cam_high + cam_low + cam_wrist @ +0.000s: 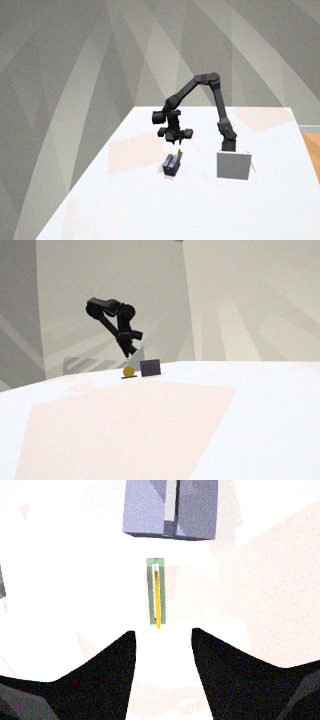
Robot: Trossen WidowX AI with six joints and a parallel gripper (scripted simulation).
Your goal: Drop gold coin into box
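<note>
Nothing done yet: coin sits in holder. End effector hovers above, part-open and empty. Grasp, carry, slot drop remain.

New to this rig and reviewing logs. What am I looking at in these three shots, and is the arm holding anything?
It is one jointed black arm bolted to a white table, ending in a two-finger gripper. One picture looks down from high up, one looks low across the table from the opposite side, and one comes from a camera on the wrist, with both dark fingers in its lower corners. On the table, a gold coin stands on edge in a green holder, next to a grey box with a narrow slot in its lid. The gripper hangs above the coin, part open, holding nothing.
</note>
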